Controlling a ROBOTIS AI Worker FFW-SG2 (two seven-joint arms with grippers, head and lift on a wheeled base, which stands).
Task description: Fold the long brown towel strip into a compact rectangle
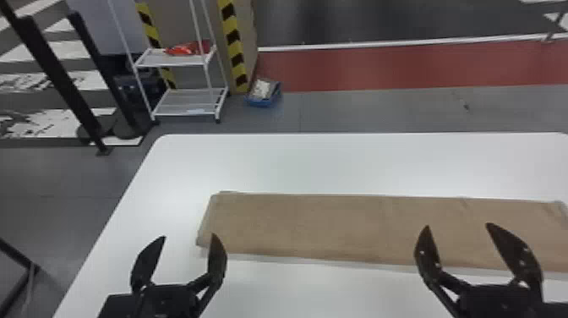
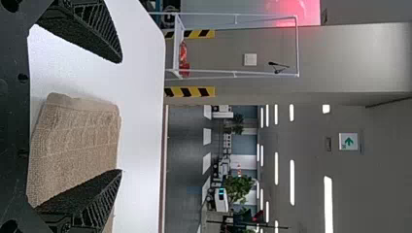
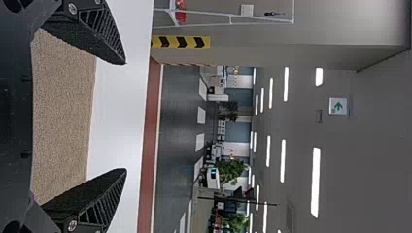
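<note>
Gaping empty, the left gripper [image 1: 189, 236] and right gripper [image 1: 458, 226] partly hide the towel strip [image 1: 321, 224], cropped at right.

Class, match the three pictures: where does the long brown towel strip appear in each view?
Head view: the towel strip lies across the white table, running to the right edge.
Left wrist view: one end of the strip shows beyond the open left gripper, partly behind one finger.
Right wrist view: the strip spans the gap of the open right gripper.
Shared landmark: the white rack.
</note>
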